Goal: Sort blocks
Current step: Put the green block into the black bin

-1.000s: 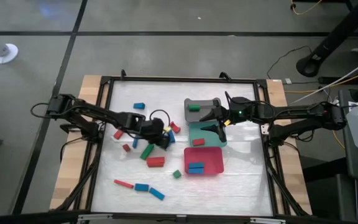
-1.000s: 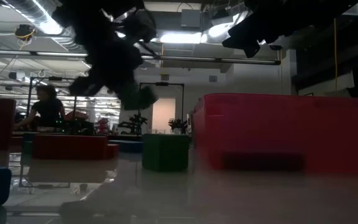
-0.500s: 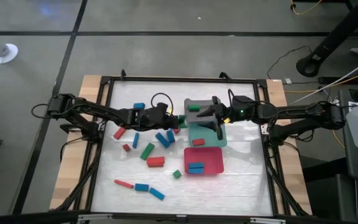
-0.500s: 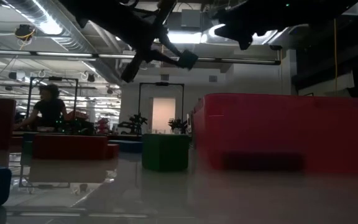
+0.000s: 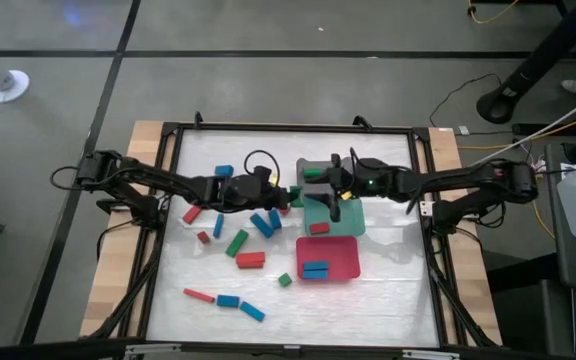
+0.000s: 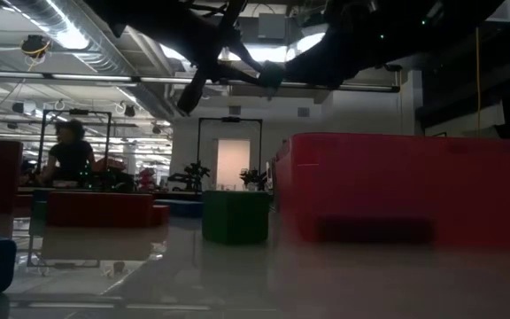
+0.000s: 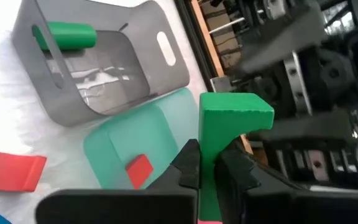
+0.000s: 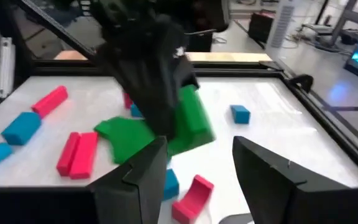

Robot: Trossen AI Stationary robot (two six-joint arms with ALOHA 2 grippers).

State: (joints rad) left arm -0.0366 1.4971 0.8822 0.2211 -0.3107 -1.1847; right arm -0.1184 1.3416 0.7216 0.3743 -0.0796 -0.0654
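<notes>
A green block (image 7: 227, 134) stood clamped between the closed fingers (image 7: 188, 168) of the left gripper (image 7: 209, 177), rising well above the fingertips with its lower part caught between them. In the high view the left gripper (image 5: 286, 195) hung above the table at the left side of the teal tray (image 5: 346, 222), just beside the grey tray (image 5: 318, 163). The right wrist view showed the same green block (image 8: 166, 127) in front of the right gripper (image 8: 197, 165), close to its left finger (image 8: 143, 174) and not between the two; those fingers stood parted with nothing in them. From above, the right gripper (image 5: 330, 190) faced the left one over the two trays, the pair nearly meeting.

A green bar (image 7: 67, 34) lay in the grey tray (image 7: 160, 68), and a small red block (image 7: 140, 169) lay in the teal tray (image 7: 114, 146). The red tray (image 5: 348, 262) sat just nearer the front edge than the teal one and held a blue block (image 5: 315, 269).

The other blocks (image 5: 238, 243) were scattered on the white table (image 5: 388, 300) on the left arm's side: blue, red and green bars below the left arm, a blue cube (image 5: 224, 171) farther back, and a red bar (image 5: 199, 295) with two blue ones near the front edge. A small green cube (image 5: 284, 280) lay just beside the red tray. In the low view a person (image 6: 67, 155) showed in the room beyond.
</notes>
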